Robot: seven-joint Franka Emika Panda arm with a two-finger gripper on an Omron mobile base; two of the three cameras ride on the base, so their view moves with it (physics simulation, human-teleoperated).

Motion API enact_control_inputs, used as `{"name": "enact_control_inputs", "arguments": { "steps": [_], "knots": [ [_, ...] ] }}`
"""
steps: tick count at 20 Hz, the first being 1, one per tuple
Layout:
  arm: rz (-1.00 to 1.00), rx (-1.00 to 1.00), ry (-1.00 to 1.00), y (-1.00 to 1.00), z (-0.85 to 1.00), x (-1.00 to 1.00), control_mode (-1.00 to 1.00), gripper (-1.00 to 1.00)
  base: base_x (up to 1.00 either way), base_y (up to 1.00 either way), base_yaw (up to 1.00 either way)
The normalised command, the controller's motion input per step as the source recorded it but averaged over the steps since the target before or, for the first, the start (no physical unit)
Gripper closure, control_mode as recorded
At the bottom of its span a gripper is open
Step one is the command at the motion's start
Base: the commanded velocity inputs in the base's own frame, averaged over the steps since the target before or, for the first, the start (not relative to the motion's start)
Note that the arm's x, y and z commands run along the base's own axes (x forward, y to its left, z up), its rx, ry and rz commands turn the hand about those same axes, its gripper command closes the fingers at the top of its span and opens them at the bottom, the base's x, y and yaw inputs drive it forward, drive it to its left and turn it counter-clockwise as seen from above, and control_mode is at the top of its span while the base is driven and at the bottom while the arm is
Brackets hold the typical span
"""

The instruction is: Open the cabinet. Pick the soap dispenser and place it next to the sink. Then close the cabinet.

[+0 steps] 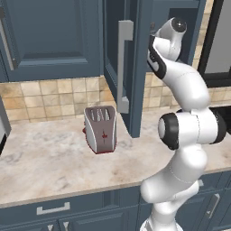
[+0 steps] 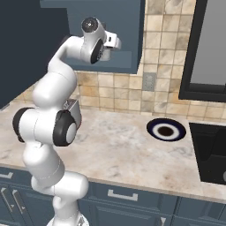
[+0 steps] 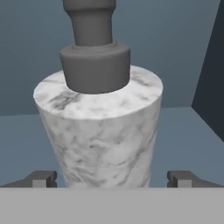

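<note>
With the slate-blue cabinet door [image 1: 131, 67] swung open, we were at the pick: the marble-grey cylindrical soap dispenser [image 3: 98, 131] stood on the shelf between our gripper's [image 3: 111, 178] wide-spread fingertips. Closing on it seemed next.

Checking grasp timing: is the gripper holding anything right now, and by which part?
Nothing held. The gripper is open, its fingertips standing clear on either side of the soap dispenser body's lower part, inside the cabinet.
</note>
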Motion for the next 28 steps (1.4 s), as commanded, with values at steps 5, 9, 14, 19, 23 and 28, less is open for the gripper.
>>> {"name": "enact_control_inputs", "arguments": {
  "steps": [5,9,14,19,23,28],
  "knots": [
    [0.0,0.0,-0.02,0.0,-0.04,0.18,-1.0,-1.0,0.0,0.0,0.0],
    [0.0,0.0,0.0,0.0,0.0,0.15,-1.0,-1.0,0.0,0.0,0.0],
    [0.0,0.0,0.0,0.0,0.0,0.02,-1.0,-1.0,0.0,0.0,0.0],
    [0.0,0.0,0.02,0.0,0.0,0.0,-1.0,1.0,0.0,0.0,0.0],
    [0.0,0.0,0.01,0.0,0.0,0.0,-1.0,1.0,0.0,0.0,0.0],
    [0.0,0.0,0.0,0.0,0.0,-0.01,-1.0,1.0,0.0,0.0,0.0]
  ]
}}
